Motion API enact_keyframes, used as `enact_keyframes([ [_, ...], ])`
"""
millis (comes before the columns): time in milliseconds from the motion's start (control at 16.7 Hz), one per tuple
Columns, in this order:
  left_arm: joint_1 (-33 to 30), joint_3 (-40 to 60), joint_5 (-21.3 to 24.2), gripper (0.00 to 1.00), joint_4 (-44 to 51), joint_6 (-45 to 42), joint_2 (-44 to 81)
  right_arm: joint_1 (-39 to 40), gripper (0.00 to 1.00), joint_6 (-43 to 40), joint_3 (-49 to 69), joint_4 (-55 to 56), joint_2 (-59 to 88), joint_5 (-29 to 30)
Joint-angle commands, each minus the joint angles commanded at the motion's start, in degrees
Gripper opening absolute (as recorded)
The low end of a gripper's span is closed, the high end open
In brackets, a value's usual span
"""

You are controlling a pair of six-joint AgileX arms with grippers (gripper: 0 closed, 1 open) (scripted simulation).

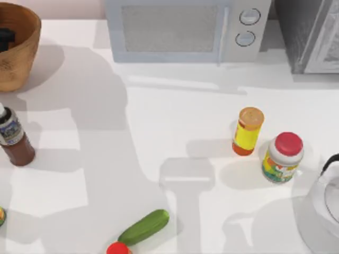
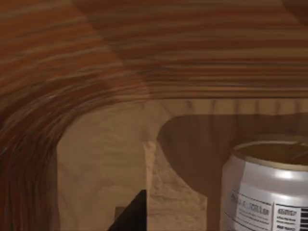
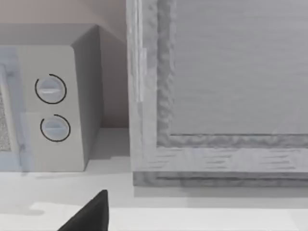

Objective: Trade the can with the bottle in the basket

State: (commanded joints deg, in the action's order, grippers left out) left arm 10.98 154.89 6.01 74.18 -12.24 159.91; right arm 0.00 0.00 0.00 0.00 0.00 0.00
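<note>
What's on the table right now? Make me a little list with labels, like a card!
basket: back left corner of the table, tan wicker
can: silver, standing inside the basket, seen by the left wrist camera
bottle: dark brown, white cap, upright at the left edge, outside the basket
left gripper: dark shape inside the basket
yellow container: orange cap, right of centre
red-lidded jar: beside the yellow container
cucumber: lying near the front edge
microwave: at the back
swap: not yet done
</note>
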Motion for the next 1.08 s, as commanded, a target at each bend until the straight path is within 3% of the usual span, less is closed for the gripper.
enact_keyframes([
  [420,0.0,0.0,0.0,0.02,0.0,0.0,0.0,0.0,1.00,0.0,0.0,0.0,0.0,0.0],
  [1080,0.3,-0.4,0.0,0.00,-0.2,0.1,-2.6,0.0,1.00,0.0,0.0,0.0,0.0,0.0],
])
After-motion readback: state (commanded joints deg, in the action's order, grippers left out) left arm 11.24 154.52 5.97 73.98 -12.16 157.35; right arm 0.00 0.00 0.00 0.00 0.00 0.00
